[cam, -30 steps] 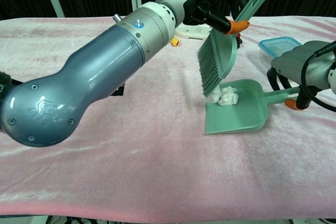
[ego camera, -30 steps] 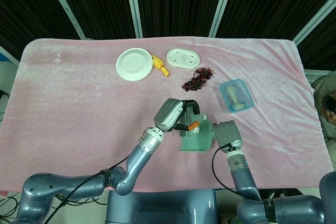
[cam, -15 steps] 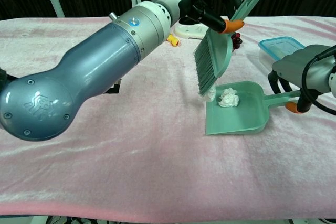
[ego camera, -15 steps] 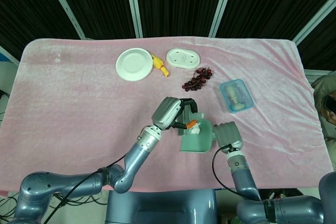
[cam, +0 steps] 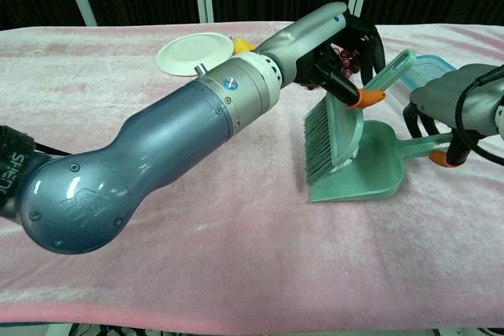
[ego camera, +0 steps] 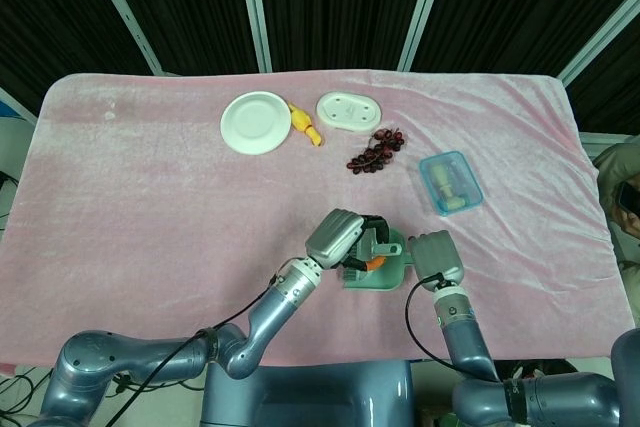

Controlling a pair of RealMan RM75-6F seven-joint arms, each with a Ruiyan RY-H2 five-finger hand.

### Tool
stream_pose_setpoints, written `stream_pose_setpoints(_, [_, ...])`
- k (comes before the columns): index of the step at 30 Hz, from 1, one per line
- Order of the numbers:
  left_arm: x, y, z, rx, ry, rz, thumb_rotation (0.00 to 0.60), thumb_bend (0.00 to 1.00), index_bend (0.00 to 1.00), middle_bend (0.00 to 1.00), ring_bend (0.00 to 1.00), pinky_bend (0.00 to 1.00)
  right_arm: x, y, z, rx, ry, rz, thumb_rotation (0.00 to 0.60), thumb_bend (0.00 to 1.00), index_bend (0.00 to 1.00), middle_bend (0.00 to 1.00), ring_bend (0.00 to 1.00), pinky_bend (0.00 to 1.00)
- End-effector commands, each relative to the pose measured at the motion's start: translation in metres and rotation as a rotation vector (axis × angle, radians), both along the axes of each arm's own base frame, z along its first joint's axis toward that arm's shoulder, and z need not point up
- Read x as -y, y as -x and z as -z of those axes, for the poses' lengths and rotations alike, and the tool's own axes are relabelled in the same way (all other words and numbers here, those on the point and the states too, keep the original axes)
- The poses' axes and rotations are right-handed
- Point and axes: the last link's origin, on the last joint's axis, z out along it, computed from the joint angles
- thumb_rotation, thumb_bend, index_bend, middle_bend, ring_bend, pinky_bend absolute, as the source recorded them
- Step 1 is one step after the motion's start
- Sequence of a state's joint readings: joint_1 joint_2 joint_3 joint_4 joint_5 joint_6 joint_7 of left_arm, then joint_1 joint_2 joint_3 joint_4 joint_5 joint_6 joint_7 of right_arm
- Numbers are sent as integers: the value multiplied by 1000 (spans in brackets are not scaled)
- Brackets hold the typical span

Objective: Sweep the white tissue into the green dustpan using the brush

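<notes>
Green plastic, the dustpan [cam: 370,171] lies on the pink cloth [cam: 197,234] with the brush [cam: 335,135] standing in its mouth, hiding the white tissue. The left hand [cam: 342,45] grips the brush handle; the right hand [cam: 453,108] holds the dustpan handle. Further back, a lidded clear box [ego camera: 450,182] holds something pale.
</notes>
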State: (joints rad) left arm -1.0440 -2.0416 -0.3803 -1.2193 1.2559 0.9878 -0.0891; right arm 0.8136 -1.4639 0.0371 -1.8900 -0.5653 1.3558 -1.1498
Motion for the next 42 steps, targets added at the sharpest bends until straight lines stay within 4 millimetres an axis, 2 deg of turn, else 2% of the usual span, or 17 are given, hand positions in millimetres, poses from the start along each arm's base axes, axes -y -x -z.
stream_pose_setpoints(1, [0, -8, -7, 62, -16, -2, 600, 354, 637, 657, 872, 1000, 0, 0, 0, 0, 1, 1, 600, 487, 714, 672, 674, 761])
stream_pose_setpoints(6, [-3, -16, -22, 119, -38, 9, 600, 354, 637, 656, 872, 1000, -1, 2, 0, -1, -3, 7, 600, 487, 715, 673, 674, 761])
stream_pose_setpoints(10, [-9, -7, -32, 55, -71, 40, 600, 353, 640, 656, 872, 1000, -1, 4, 0, -1, -4, 12, 600, 487, 714, 672, 674, 761])
stream_pose_setpoints(16, [-21, 28, -49, -153, -120, 54, 600, 353, 641, 657, 872, 1000, -2, 4, 0, 0, -3, 15, 600, 487, 714, 672, 674, 761])
stream_pose_setpoints(23, [-34, 82, -73, -516, -209, 79, 600, 353, 645, 660, 872, 1000, -4, 4, 1, 7, -6, 20, 600, 487, 714, 672, 674, 761])
stream_pose_setpoints(30, [-42, 134, -99, -771, -264, 34, 600, 354, 648, 663, 872, 1000, -5, 3, 1, 8, -8, 18, 600, 486, 714, 672, 673, 761])
stream_pose_setpoints(36, [-39, 175, -109, -871, -247, -35, 600, 353, 619, 643, 872, 1000, -7, 3, 3, 11, -16, 22, 600, 486, 715, 672, 674, 761])
stream_pose_setpoints(42, [-35, 200, -110, -879, -239, -92, 600, 332, 597, 623, 871, 1000, -9, 3, 5, 14, -20, 21, 600, 487, 714, 672, 673, 761])
